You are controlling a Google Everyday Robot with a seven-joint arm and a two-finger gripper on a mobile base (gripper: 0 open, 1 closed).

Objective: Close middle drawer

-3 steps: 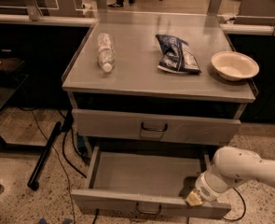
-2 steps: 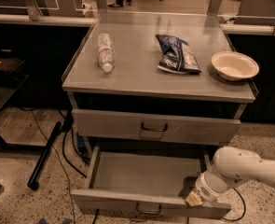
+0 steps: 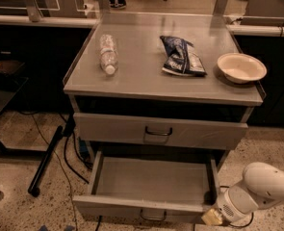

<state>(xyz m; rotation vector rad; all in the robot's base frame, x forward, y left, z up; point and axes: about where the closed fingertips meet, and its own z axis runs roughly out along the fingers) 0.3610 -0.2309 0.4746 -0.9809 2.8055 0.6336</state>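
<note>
- Here, your gripper [image 3: 212,218] sits at the lower right of the frame, by the front right corner of the middle drawer [image 3: 151,177]; you cannot tell its opening.
- Above, the table [image 3: 146,83] carries a bottle [image 3: 107,53], chip bag [image 3: 181,56] and bowl [image 3: 241,67].
- The middle drawer stands pulled out, its handle [image 3: 153,216] left of the gripper.

No text, label or number is legible on the chip bag [image 3: 182,56] or the bottle [image 3: 107,53] (prints indistinct). Gripper [image 3: 212,218] at front right corner of the middle drawer [image 3: 151,177].
</note>
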